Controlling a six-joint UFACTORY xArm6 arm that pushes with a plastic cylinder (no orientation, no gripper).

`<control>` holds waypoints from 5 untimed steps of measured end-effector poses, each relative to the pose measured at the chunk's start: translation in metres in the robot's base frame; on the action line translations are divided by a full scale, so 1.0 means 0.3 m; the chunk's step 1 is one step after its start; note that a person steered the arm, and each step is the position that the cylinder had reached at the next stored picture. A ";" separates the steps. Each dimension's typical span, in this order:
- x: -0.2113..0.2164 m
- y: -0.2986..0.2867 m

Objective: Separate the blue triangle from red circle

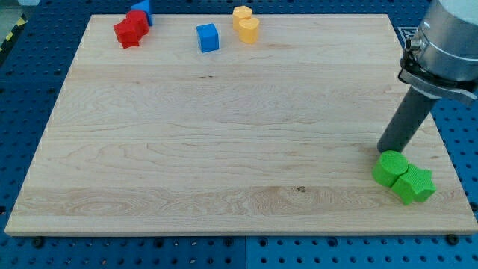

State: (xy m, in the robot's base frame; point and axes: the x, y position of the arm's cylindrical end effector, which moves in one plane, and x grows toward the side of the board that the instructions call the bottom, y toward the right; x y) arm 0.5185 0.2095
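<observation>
Far up at the view's top left corner of the desk (224, 149) sits the pair I have to part: the blue triangle (143, 10), tucked behind and touching a cluster of red blocks (131, 29). Which red piece is the circle I cannot tell for sure. My tip (382, 149) is well apart from them, down at the view's lower right, just beside a green round block (389, 167) with a green star-like block (414, 184) next to it. No pincer exists on this arm; it ends in a plain rod, so nothing opens or grips.

To do this well, I judge the tip should cross the bare middle of the desk, passing below the blue cube (208, 37) and the two yellow blocks (246, 24), then come in at the seam between blue and red. A push toward the view's right along the top edge looks safest, since the triangle sits very near the desk's rim.

Only a small part of the triangle shows; its apex and long axis cannot be made out from here
</observation>
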 end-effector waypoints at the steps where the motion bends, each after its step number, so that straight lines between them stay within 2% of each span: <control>1: 0.023 0.000; 2: 0.023 0.000; 3: -0.038 -0.082; 5: -0.292 -0.515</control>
State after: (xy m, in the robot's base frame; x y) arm 0.4309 0.0551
